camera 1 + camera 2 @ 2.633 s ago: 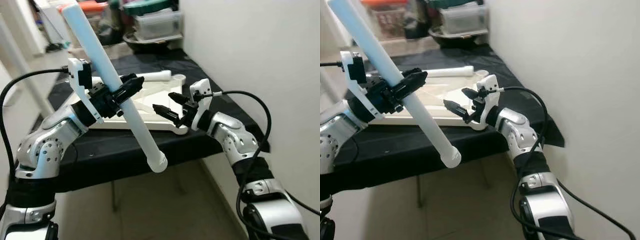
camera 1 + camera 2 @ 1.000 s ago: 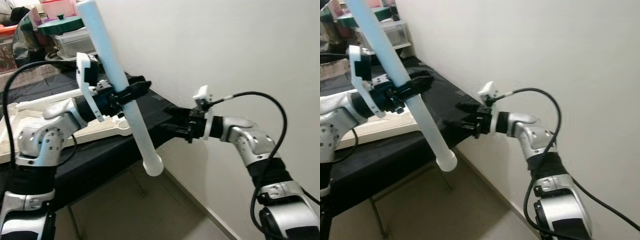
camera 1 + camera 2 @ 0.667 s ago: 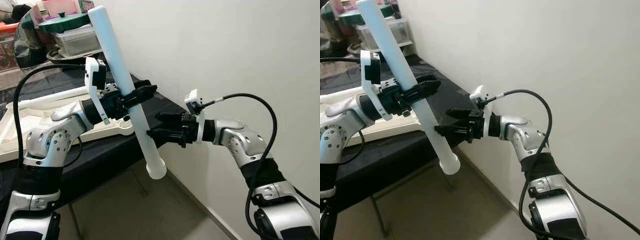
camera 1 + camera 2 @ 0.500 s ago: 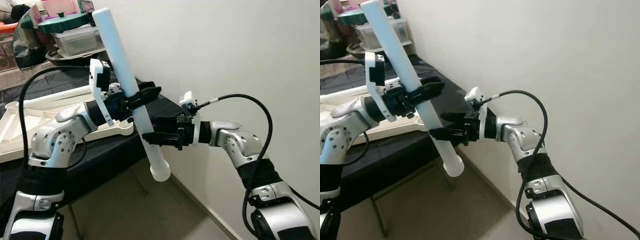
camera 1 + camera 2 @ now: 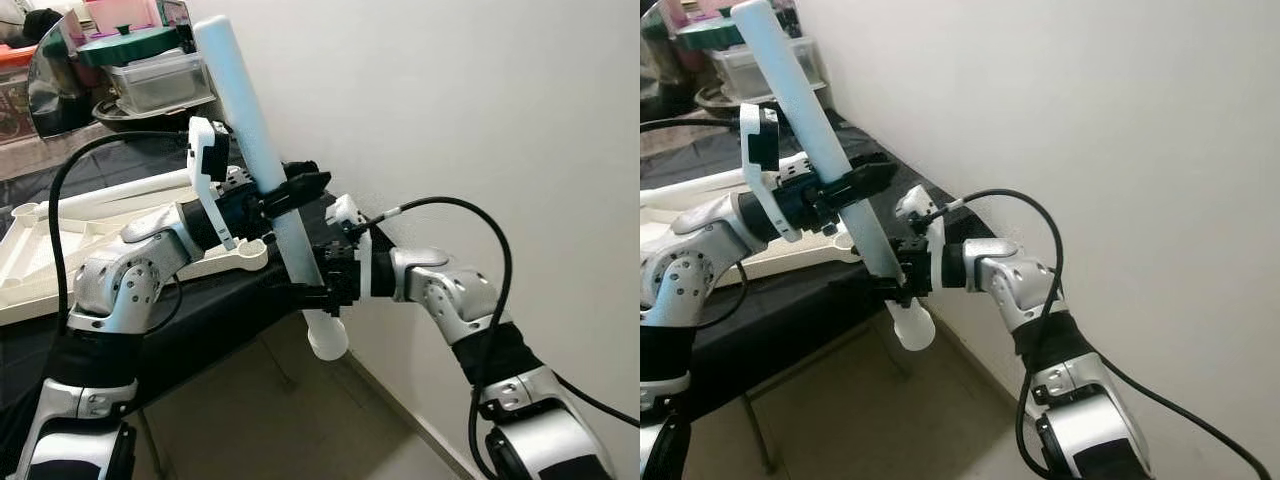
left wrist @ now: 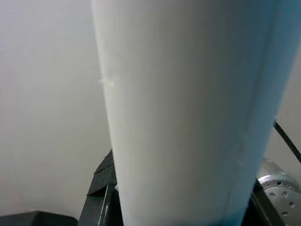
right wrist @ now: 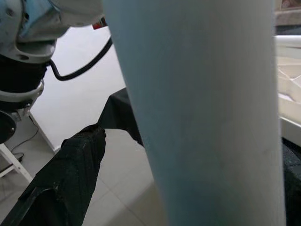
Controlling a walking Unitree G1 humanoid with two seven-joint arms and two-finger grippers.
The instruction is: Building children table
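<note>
A long white table leg [image 5: 250, 130] stands tilted in the air, its flared lower end [image 5: 328, 340] hanging past the edge of the black table [image 5: 200, 310]. My left gripper [image 5: 290, 190] is shut on the leg at mid-length. My right gripper [image 5: 318, 275] has come in from the right, low on the leg, with one finger on each side of it. In the right wrist view the leg [image 7: 202, 94] is very close, and a gap shows between it and one black finger [image 7: 61, 179]. The white upturned tabletop [image 5: 40, 260] lies on the black table with another leg [image 5: 120, 192] beside it.
A bare white wall [image 5: 480, 120] runs close along my right side. Plastic storage boxes [image 5: 150, 75] and clutter stand at the far end of the table. Tiled floor [image 5: 250, 420] lies below the table edge.
My view swung right toward the wall. The right gripper travelled left from beside the wall until its open fingers straddle the lower leg. The left gripper kept hold of the leg.
</note>
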